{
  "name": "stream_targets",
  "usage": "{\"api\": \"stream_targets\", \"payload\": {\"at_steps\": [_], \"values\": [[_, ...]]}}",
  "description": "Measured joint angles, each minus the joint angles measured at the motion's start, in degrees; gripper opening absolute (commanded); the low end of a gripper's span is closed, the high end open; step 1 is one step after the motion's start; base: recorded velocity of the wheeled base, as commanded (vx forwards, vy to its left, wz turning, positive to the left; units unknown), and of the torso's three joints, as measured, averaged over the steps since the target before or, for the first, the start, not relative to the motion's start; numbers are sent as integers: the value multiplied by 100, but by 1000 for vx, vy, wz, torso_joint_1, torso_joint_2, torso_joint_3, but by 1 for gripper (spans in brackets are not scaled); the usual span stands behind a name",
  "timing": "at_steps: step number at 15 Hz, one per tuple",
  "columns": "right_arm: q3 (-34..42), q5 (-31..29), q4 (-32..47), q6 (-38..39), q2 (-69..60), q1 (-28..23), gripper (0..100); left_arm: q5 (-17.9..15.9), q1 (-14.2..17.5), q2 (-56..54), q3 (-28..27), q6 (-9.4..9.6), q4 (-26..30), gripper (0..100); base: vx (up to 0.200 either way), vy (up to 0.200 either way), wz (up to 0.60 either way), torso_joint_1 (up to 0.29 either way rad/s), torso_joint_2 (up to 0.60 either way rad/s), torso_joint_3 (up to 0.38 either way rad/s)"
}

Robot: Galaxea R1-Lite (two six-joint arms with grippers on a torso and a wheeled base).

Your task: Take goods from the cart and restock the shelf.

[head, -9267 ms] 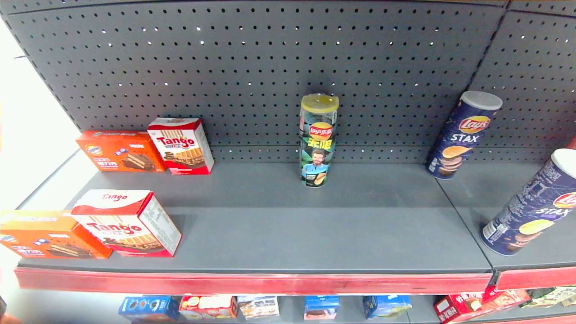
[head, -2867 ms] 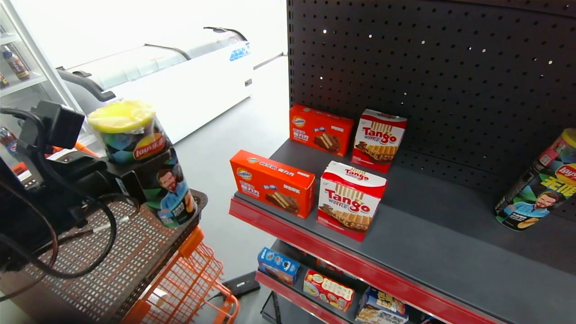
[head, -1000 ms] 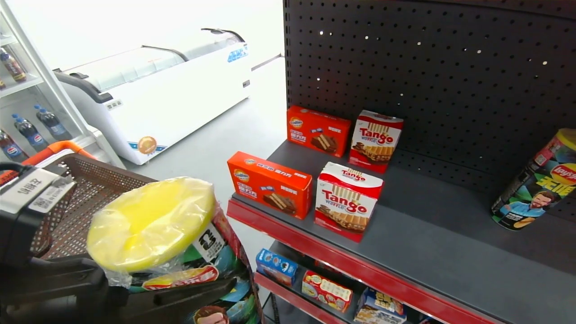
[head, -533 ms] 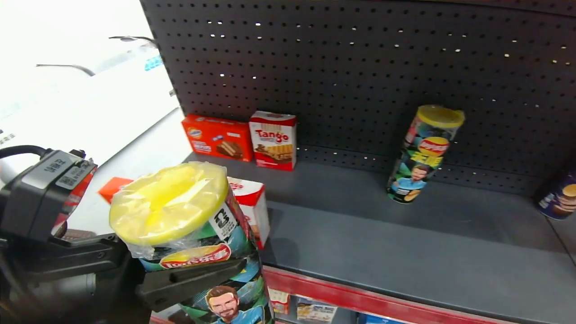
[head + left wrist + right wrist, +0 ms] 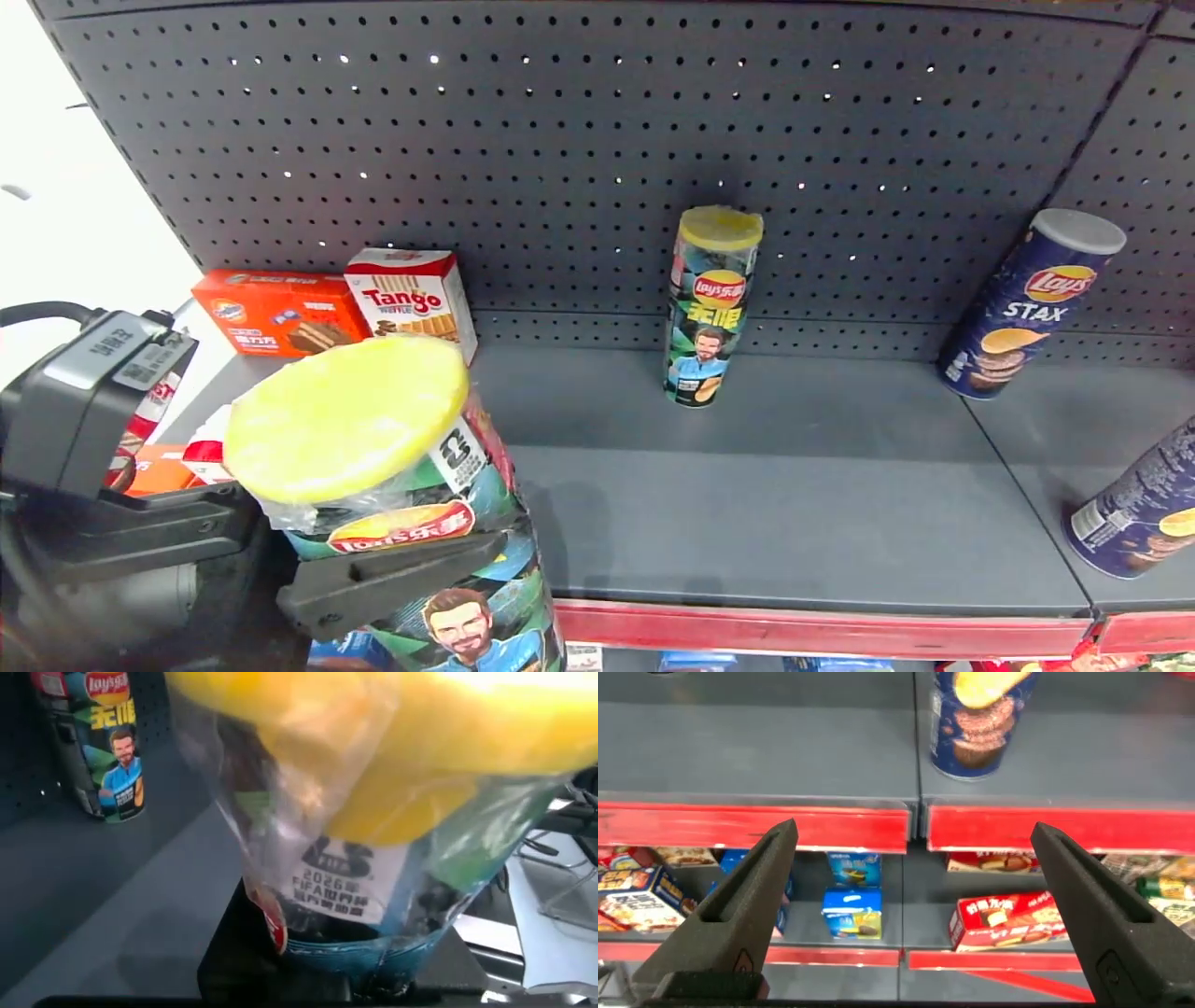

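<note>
**Operator:** Left gripper [image 5: 378, 571] status?

**Technician:** Clamped on the held chip can [image 5: 411, 504], 1 finger across the label, yellow lid up. The can hangs in the air at the front left of the shelf [image 5: 766, 504], resting on nothing.

**Operator:** Right gripper [image 5: 915, 833]?

**Technician:** Fingers spread, nothing between them. It sits in front of the red shelf edge [image 5: 757, 826], below the front blue can [image 5: 976, 723].

**Operator:** Progress?

**Technician:** 1 matching can [image 5: 711, 308] stands upright at the pegboard. A rear blue can [image 5: 1027, 299] stands to its right and snack boxes [image 5: 415, 299] to its left. Judgement: the pick is complete and placement remains. Bare deck lies in front of and beside the matching can, so the held can likely goes there. What stock is left to bring cannot be told.
</note>
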Motion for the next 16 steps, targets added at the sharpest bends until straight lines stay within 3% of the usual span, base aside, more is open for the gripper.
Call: {"api": "stream_targets", "payload": {"at_steps": [16], "values": [[0, 17, 11, -6, 0, 15, 100, 17, 146, 77, 55, 46, 21, 0, 0, 0, -37, 0, 0, 0]]}}
